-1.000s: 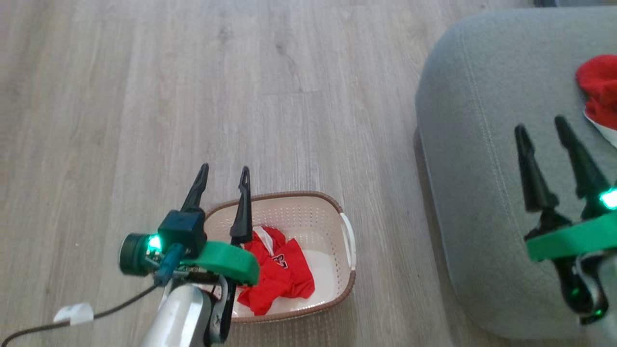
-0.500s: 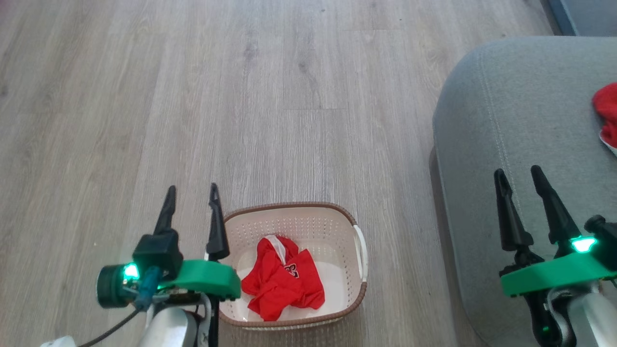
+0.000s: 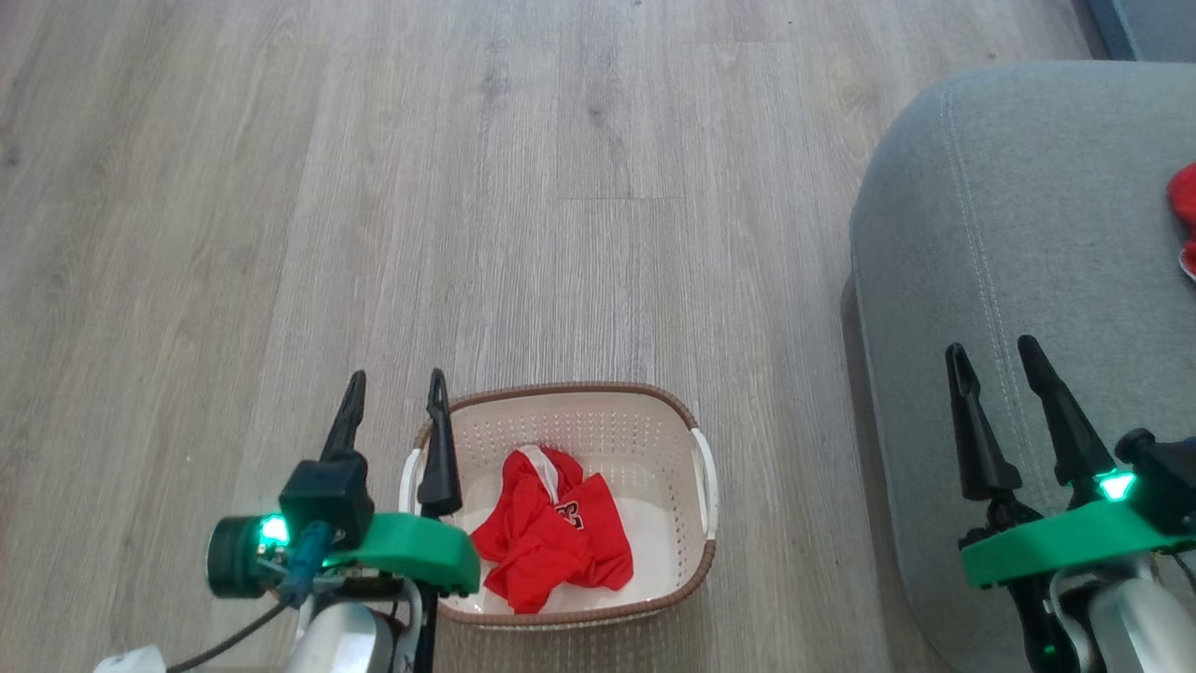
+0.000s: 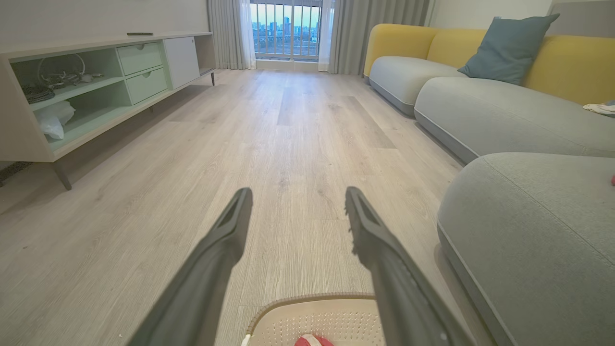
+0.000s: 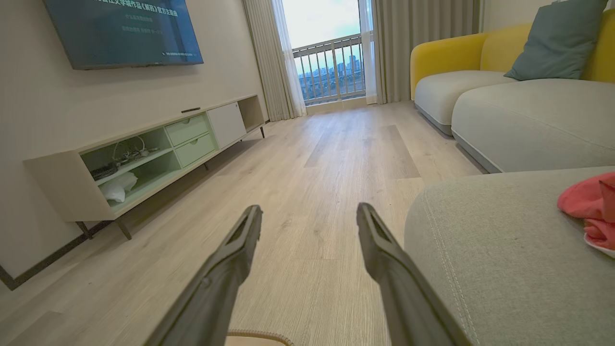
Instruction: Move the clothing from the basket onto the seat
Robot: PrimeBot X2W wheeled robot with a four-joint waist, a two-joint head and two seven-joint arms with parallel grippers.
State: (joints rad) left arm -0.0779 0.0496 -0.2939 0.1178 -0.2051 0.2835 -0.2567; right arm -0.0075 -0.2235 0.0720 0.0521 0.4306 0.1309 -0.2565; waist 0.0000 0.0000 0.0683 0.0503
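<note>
Head view puts the clothing in the basket just right of the left pincer, jaws apart, nearer than the likewise spread right pincer.

Pale wood-plank floor spreads across the head view. In the right wrist view, a low cabinet with mint drawers lines the left wall under a dark screen at upper left. Daylight enters a curtained balcony door at top centre. A yellow-backed sofa with a teal cushion sits upper right.

Bright daylight, sharp, wide-angle wrist distortion
</note>
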